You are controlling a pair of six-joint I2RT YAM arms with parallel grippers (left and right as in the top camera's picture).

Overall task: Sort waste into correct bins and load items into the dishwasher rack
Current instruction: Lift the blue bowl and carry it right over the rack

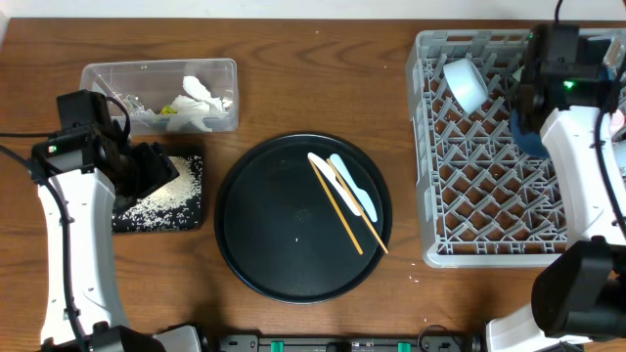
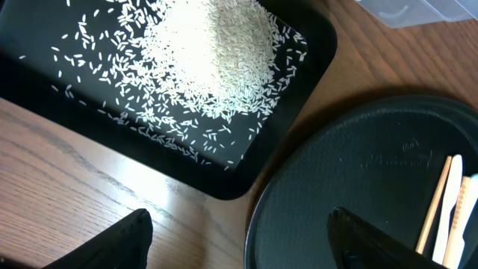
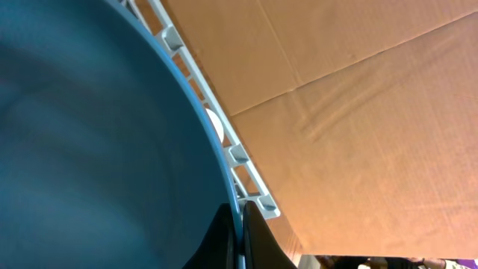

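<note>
Right gripper [image 3: 239, 226] was clamped shut on the rim of the large blue bowl [image 3: 89, 134], one finger on each side of the edge. Its arm reached from the near right corner along the right side of the grey dishwasher rack [image 1: 489, 196], wrist bent over the far right part, with the bowl close to the rack's wall. A white cup [image 1: 468, 83] lay tilted inside the rack.

Left gripper [image 2: 239, 233] hovered with its fingers wide apart and holding nothing, over the corner of the black rectangular tray [image 2: 302, 71] that held rice grains [image 2: 209, 52]. Its arm rose from the near left and bent inward.

Two chopsticks [image 1: 337, 210] and two spoons [image 1: 354, 191] lay on the round black tray [image 1: 274, 235] mid-desk [image 1: 323, 78]. Tissues [image 1: 201, 93] sat in the clear tub [image 1: 127, 70].
</note>
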